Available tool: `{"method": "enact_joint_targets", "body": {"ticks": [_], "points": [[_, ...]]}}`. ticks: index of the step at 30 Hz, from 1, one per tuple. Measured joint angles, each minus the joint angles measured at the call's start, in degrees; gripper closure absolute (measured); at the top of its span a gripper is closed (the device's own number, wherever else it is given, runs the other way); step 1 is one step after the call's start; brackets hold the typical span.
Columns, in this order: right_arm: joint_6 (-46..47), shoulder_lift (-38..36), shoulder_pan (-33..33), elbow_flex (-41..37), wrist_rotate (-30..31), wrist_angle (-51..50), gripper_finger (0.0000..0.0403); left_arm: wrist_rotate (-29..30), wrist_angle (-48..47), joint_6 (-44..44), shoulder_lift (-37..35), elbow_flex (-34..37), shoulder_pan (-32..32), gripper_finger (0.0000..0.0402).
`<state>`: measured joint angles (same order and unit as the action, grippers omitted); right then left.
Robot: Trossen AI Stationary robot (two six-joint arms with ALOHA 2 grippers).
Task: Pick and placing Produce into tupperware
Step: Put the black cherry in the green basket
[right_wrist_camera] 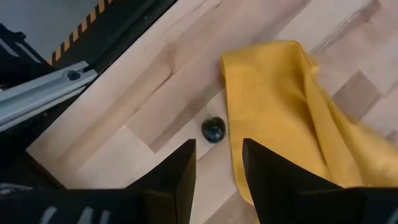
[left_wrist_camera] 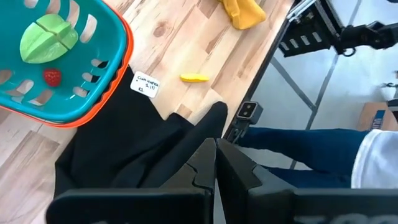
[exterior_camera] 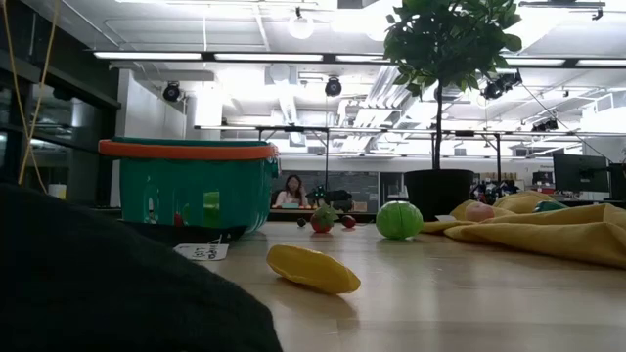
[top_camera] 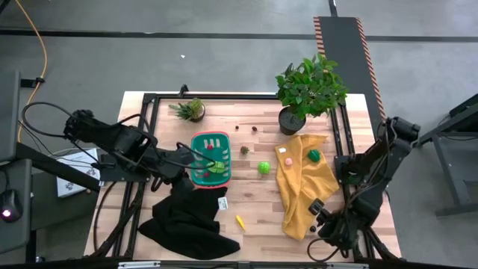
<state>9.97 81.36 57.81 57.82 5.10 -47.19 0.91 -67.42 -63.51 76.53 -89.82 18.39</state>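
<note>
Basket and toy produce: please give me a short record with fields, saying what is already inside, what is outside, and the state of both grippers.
basket: teal, red-pink rim, beside black cloth
inside: green piece, two small red pieces
on bare table: yellow piece, green ball
on yellow cloth: pink piece, green piece
left gripper: shut, empty, above black cloth
right gripper: open, above small dark piece at the cloth's edge

Even overhead light from ceiling strip fixtures [exterior_camera: 186,56] washes the wooden table [top_camera: 254,209], leaving only soft, short shadows. In the low view those fixtures glare white, silhouetting the potted tree [exterior_camera: 445,44]; the near black cloth [exterior_camera: 108,284] is a blurred dark mass. The yellow cloth [right_wrist_camera: 292,106] stays bright and sharp, while the right wrist camera's own fingers [right_wrist_camera: 177,174] blur.
</note>
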Motion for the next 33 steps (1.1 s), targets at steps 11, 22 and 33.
{"method": "enact_joint_targets", "body": {"ticks": [11,22,33], "points": [[-0.71,3.05,-2.43,-2.07,-2.14,7.47,0.0279,-0.07,-0.12,0.09,1.59,0.02,0.0,0.0399],[-1.42,8.54,-3.16,-2.07,-4.7,8.05,0.0279,-1.51,-0.04,0.18,2.62,0.02,0.0,0.0399],[-0.19,11.24,-3.28,-2.07,-5.35,8.25,0.0272,-1.51,0.02,0.16,2.58,0.02,0.0,0.0399]]}}
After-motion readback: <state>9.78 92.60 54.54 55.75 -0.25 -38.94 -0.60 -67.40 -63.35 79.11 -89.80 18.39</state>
